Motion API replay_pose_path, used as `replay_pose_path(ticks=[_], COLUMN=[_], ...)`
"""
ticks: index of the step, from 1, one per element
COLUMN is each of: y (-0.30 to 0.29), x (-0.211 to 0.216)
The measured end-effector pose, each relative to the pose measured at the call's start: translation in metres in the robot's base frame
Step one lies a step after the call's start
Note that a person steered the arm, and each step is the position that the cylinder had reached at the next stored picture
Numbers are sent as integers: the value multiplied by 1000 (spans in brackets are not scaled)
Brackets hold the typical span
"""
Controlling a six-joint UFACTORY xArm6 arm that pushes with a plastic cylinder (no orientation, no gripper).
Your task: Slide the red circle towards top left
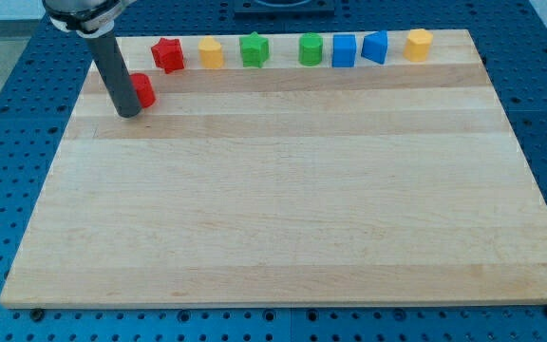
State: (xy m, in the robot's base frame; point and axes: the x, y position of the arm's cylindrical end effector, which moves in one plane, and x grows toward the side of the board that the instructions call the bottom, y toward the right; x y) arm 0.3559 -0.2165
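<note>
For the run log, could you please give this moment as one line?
my tip: touching left side of red circle block | location: wooden board, top left | red star block: just up-right

I see a pale wooden board (283, 209) lying on a blue perforated table (8, 123). My tip (128, 113) rests on the board near its top left corner, and the dark rod rises from it toward the view's top. A red circle block (143, 89) sits touching the rod on its right side, partly hidden behind it.

Along the board's top edge runs a row of small blocks, from the view's left to right: a red star (168, 54), a yellow pentagon-like block (211, 52), a green star (254, 49), a green round block (311, 48), a blue cube (344, 50), a blue wedge-shaped block (375, 46) and a yellow hexagon-like block (419, 45).
</note>
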Motion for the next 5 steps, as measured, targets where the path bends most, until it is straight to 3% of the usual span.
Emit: replay_pose_path(ticks=[2, 5], y=[34, 33], x=[-2, -42])
